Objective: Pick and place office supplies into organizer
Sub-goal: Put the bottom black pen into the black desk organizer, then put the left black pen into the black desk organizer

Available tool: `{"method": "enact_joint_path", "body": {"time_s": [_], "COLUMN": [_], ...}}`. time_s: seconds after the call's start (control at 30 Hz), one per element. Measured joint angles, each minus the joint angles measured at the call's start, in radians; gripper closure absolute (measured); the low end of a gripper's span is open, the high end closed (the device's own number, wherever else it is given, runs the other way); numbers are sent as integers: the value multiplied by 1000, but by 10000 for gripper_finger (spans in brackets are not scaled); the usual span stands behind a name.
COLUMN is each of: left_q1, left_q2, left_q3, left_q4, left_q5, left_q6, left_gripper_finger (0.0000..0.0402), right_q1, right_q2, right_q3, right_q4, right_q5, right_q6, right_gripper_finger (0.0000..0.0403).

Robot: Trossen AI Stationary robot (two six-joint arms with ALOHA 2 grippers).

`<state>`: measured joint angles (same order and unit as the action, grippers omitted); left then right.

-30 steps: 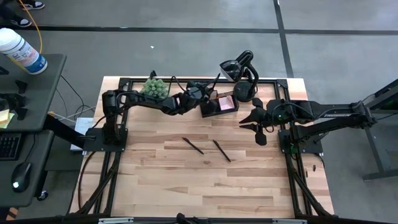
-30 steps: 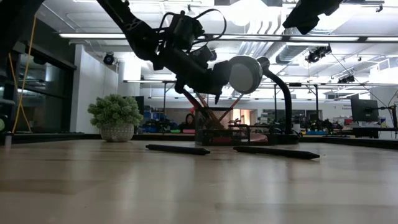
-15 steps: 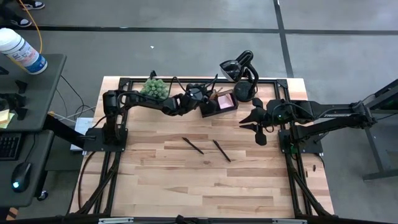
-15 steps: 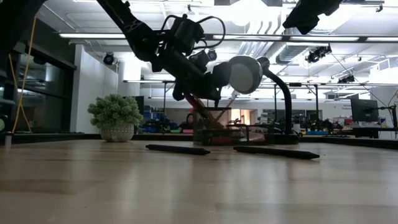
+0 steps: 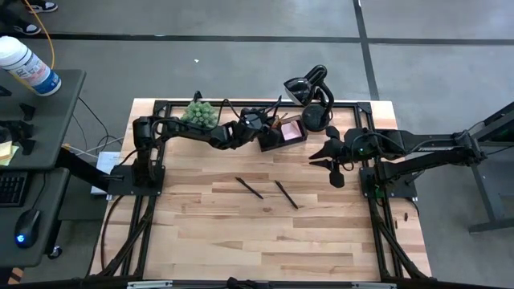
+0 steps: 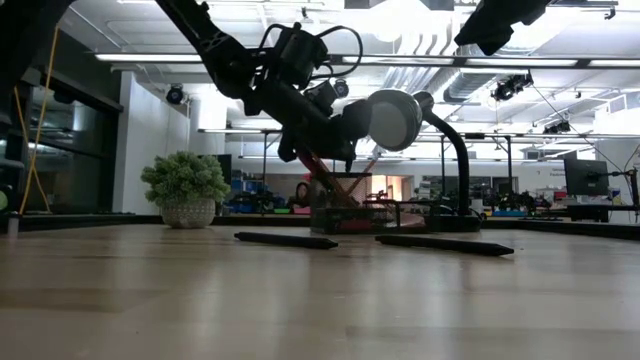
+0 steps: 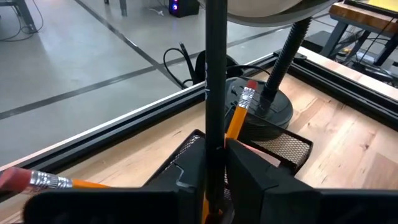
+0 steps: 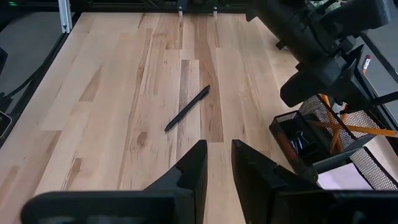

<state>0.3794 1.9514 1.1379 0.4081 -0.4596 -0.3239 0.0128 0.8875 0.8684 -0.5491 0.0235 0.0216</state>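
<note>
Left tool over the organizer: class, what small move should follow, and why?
Probably open a little wider and lift clear. The left tool holds a black pen upright over the organizer, its lower end apparently inside beside the orange pencils.

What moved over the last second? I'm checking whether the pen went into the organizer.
The left tool dipped lower over the organizer, carrying an upright black pen down into it; the pen sits between its fingers, release not clear. The two pens on the table, the plant and the right tool, waiting beside the organizer, stayed put.
</note>
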Motion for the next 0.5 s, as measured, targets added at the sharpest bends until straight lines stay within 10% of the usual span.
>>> {"method": "enact_joint_path", "body": {"time_s": [0.5], "left_q1": [0], "left_q2": [0], "left_q3": [0], "left_q4": [8], "left_q5": [7], "left_q6": [4], "left_gripper_finger": [356], "right_q1": [0], "right_q2": [0], "right_q3": [0], "right_q4": [0], "right_q5": [0], "right_q6": [-3], "right_gripper_finger": [336]}}
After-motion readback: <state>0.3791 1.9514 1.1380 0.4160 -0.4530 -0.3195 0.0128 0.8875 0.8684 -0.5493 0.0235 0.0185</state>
